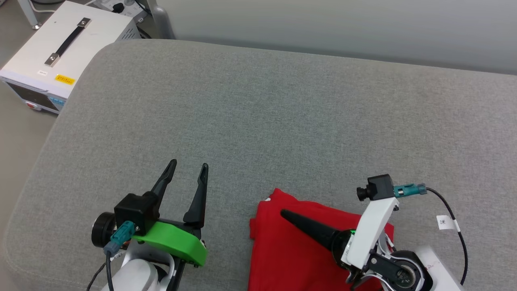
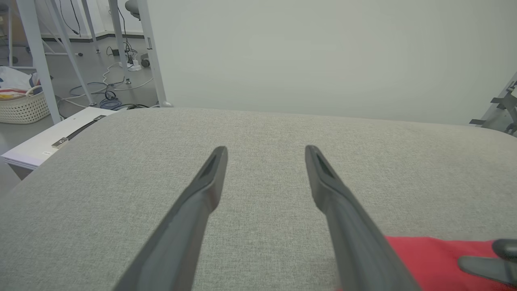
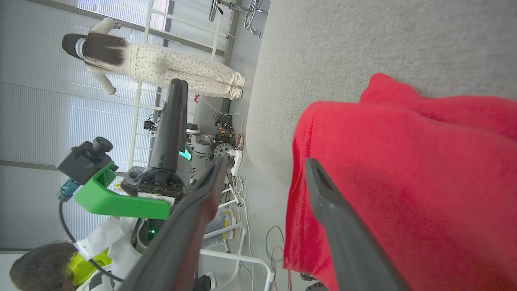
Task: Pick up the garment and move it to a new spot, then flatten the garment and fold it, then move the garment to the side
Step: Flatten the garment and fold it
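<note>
The garment (image 1: pixel 282 254) is a folded red bundle at the near edge of the grey cushioned surface (image 1: pixel 258 121), right of centre; its lower part runs out of the head view. My right gripper (image 1: pixel 283 213) lies turned on its side just over the garment. In the right wrist view it (image 3: pixel 265 161) is open, one finger (image 3: pixel 343 234) over the red cloth (image 3: pixel 404 182), with nothing clamped. My left gripper (image 1: pixel 189 163) stands open over bare cushion to the garment's left, apart from it. The left wrist view shows it (image 2: pixel 265 148) open, with the garment (image 2: pixel 424 258) at lower right.
A white box with a black handle (image 1: pixel 60 40) stands beside the cushion's far left corner. A pale wall runs behind the cushion. A basket (image 2: pixel 20 107) and cables lie on the floor. A person (image 3: pixel 161 68) stands by the window, well away.
</note>
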